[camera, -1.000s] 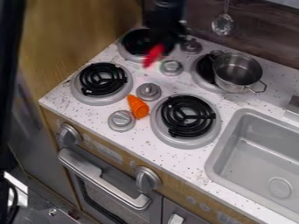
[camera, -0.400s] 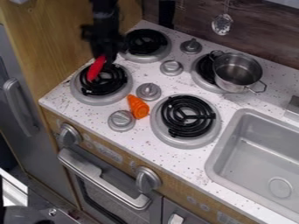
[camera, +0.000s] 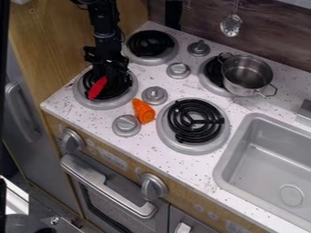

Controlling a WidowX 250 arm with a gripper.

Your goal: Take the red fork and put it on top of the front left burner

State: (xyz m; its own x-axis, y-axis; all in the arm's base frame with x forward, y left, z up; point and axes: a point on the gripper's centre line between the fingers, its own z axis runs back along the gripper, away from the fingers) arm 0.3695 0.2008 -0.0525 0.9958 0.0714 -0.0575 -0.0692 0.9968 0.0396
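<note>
The red fork (camera: 97, 88) is at the front left burner (camera: 99, 105), near the tabletop's (camera: 176, 164) front left corner, slanting over the black coil with its lower end toward the front edge. Its upper end meets the black pincer (camera: 109, 73), which hangs over the back part of that burner; whether the pincer is open or gripping the fork, I cannot tell. The arm (camera: 104, 27) comes down from the top edge of the view.

An orange toy carrot (camera: 144, 111) lies between the two front burners — just beside the front right one (camera: 194, 119) — with its thick end toward the tabletop's front edge. Two grey knobs stand near it, and two more are farther back.

The back left burner (camera: 152, 61) sits near the back left corner. A metal pot (camera: 246, 75) partly covers the back right burner (camera: 212, 72), and the grey sink (camera: 267, 159) is set in toward the right. A slotted spoon (camera: 231, 25) hangs beyond the back edge.
</note>
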